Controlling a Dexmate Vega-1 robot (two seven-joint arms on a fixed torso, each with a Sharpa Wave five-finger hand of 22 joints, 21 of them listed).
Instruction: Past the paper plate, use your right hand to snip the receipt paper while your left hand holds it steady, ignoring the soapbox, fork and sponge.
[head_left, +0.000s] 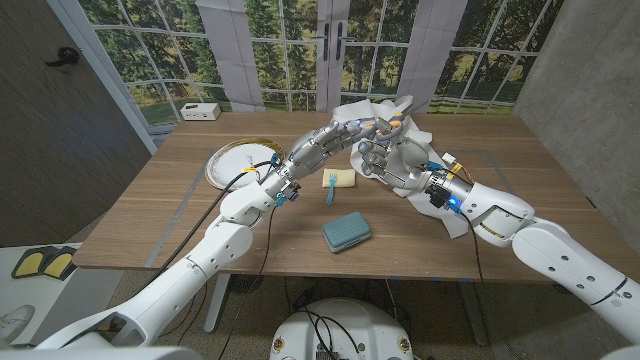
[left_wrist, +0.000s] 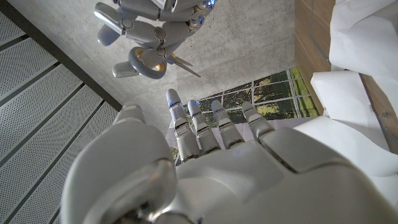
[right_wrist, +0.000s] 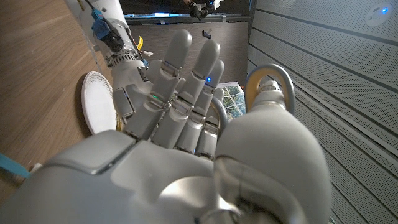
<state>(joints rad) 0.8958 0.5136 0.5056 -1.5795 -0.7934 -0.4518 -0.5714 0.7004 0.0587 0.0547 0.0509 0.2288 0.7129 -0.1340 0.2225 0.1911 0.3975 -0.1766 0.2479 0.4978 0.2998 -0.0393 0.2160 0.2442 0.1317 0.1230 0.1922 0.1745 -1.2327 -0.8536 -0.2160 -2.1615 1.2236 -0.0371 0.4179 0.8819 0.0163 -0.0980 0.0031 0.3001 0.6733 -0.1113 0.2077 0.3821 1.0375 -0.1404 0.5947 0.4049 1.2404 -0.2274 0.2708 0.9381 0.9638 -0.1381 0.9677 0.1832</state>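
The white receipt paper (head_left: 383, 108) lies crumpled at the table's back middle and spreads out under my right arm. In the left wrist view the paper (left_wrist: 352, 93) is beside my hand. My left hand (head_left: 333, 140) reaches over the table toward it with fingers stretched out, and nothing shows between them (left_wrist: 214, 165). My right hand (head_left: 385, 156) hovers close in front of the left, gripping scissors (left_wrist: 153, 62) by their grey loops (right_wrist: 272, 79). The blades are nearly closed and point out over the paper.
The paper plate (head_left: 235, 160) sits at the left, behind my left forearm. A yellow sponge (head_left: 344, 178) with a blue fork (head_left: 330, 188) lies under the hands. The teal soapbox (head_left: 346, 231) is nearer the front. A white box (head_left: 200, 111) stands on the table's back left corner.
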